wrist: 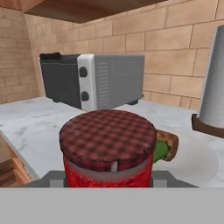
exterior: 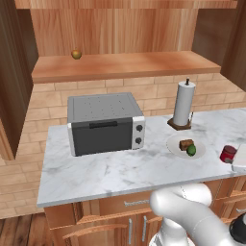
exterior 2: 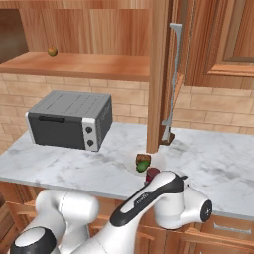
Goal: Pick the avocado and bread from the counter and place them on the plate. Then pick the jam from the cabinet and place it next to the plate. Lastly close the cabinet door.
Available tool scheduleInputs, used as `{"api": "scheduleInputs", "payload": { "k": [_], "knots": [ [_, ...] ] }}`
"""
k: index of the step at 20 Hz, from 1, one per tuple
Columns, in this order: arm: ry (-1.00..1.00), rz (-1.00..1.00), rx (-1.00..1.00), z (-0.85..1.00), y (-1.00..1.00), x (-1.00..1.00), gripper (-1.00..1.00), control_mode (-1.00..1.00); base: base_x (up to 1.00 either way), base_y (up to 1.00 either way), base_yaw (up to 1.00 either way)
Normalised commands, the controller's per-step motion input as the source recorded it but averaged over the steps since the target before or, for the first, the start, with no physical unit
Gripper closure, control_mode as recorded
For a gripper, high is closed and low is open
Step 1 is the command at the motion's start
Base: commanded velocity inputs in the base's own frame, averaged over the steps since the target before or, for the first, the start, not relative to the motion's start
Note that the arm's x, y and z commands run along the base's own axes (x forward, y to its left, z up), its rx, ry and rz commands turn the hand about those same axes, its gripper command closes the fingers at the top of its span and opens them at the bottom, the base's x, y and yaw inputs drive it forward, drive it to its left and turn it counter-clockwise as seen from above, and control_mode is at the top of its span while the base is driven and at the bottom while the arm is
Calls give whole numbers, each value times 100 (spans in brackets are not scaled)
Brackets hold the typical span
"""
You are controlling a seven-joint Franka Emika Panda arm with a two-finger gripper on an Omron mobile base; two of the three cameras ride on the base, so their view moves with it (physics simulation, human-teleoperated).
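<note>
Hand view: the jam (wrist: 107, 151) is seen at lower centre, apparently clasped between partly closed jaws just beside the plate (wrist: 192, 159), where bread (wrist: 168, 144) and avocado (wrist: 159, 151) already lie, presumably for setting down on the counter (wrist: 35, 127).

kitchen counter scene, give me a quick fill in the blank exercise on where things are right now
1. The bread and the avocado both lie on the ____.
2. The jam has a lid with a ____ pattern.
3. The round fruit sits on the cabinet's ____.
4. The toaster oven stands on the ____.

Missing words: plate; checked; shelf; counter
</note>
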Motion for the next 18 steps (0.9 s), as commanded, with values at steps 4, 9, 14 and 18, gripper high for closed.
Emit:
{"api": "scheduleInputs", "payload": {
  "k": [4, 9, 14, 18],
  "knots": [
    [0, 0, 0, -17, -7, 14, 100, -100, 0, 0, 0],
    [0, 0, 0, -16, -6, 15, 100, -100, 0, 0, 0],
    [0, 0, 0, -17, -7, 16, 100, -100, 0, 0, 0],
    [0, 0, 0, -17, -5, 16, 100, -100, 0, 0, 0]
  ]
}}
